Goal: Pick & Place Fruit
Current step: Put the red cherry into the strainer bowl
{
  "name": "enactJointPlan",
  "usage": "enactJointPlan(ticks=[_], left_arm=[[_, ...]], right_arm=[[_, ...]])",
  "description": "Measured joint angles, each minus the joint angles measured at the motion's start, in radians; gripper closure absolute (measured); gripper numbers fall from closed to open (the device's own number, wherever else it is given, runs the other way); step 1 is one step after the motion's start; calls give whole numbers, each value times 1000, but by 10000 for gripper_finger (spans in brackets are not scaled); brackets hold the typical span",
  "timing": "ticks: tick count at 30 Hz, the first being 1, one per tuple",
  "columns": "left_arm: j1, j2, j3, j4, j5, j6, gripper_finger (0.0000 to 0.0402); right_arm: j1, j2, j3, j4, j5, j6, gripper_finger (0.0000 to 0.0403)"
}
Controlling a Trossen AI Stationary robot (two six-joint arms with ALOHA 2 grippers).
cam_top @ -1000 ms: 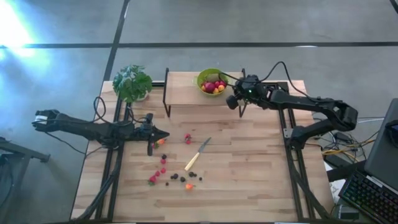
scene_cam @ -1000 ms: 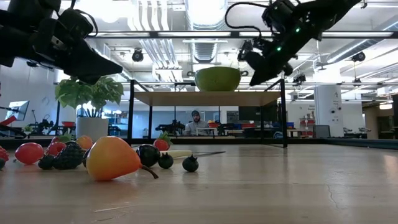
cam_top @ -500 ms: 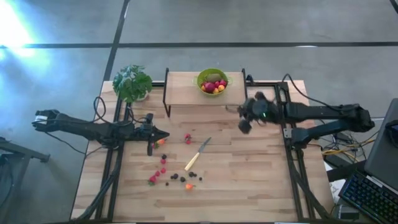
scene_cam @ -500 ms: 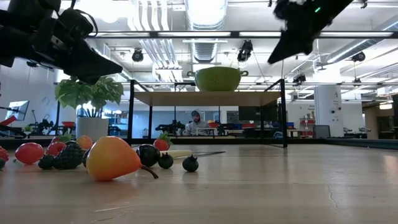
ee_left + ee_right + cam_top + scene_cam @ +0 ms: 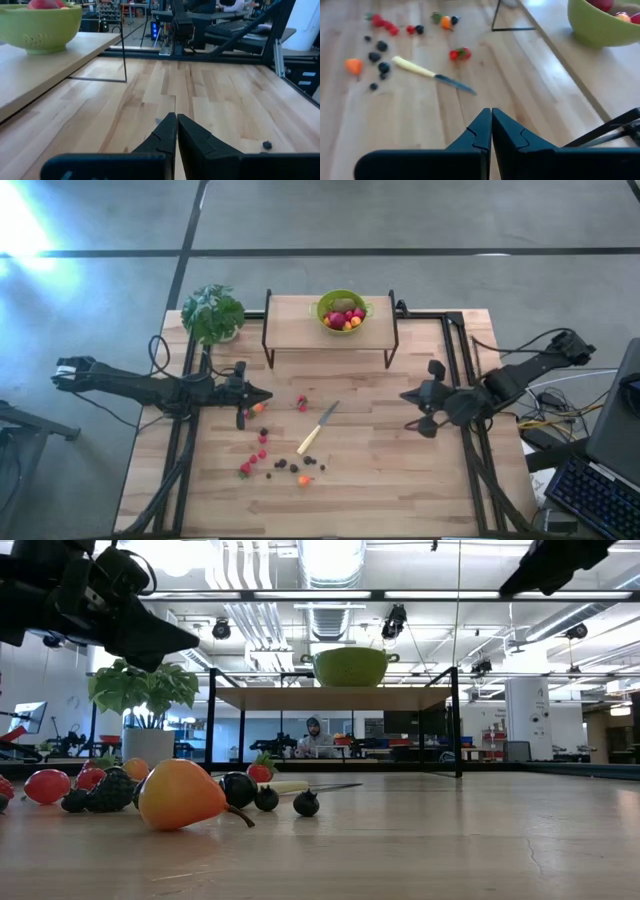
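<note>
On the wooden surface [image 5: 400, 470] the scene splits into two zones, and the layout explains the job. A low shelf [image 5: 300, 330] on dark legs stands at the far edge, and it carries the green bowl [image 5: 341, 310], raised so that fruit must be lifted up to it; red and yellow pieces already sit inside, so the task looks partly done. A potted plant [image 5: 212, 312] stands at the far left corner, out of the working area.

The left arm reaches in from the left, its pincer [image 5: 262, 397] pressed together and holding nothing, hovering just left of the loose fruit, probably waiting its turn. The right arm is folded back at the right edge, well apart from the bowl and from the scatter. Its pincer [image 5: 408, 396] is also together and empty, pointing left across the bare boards, which suits a reach toward the next piece.

The knife [image 5: 318, 427] lies slanted at mid-surface and is not part of the job. Around it the remaining fruit [image 5: 272, 462] is spread left of centre: strawberries [image 5: 301, 402] just left of the blade, red ones in a line nearer, dark berries [image 5: 295, 468] and an orange piece [image 5: 303, 479] nearest. All these rest flat on the wood, not yet collected.
</note>
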Motion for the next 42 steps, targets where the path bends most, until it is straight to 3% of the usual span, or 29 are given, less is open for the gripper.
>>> enactJointPlan(ticks=[5, 9, 16, 21, 35, 42], left_arm=[[0, 0, 0, 4, 0, 1, 381], [0, 0, 0, 27, 0, 33, 381], [0, 1, 0, 46, 0, 53, 381], [0, 1, 0, 46, 0, 53, 381], [0, 1, 0, 44, 3, 32, 381], [-2, 0, 28, 48, 133, 26, 378]], right_arm=[[-43, -129, -31, 68, -68, -126, 394], [-153, -215, -64, 159, -224, -282, 394], [-448, -371, -75, -2, -472, -328, 394], [-558, -470, -79, -68, -690, -350, 394], [-565, -556, -83, -63, -698, -352, 394], [-565, -556, -83, -62, -698, -352, 394]])
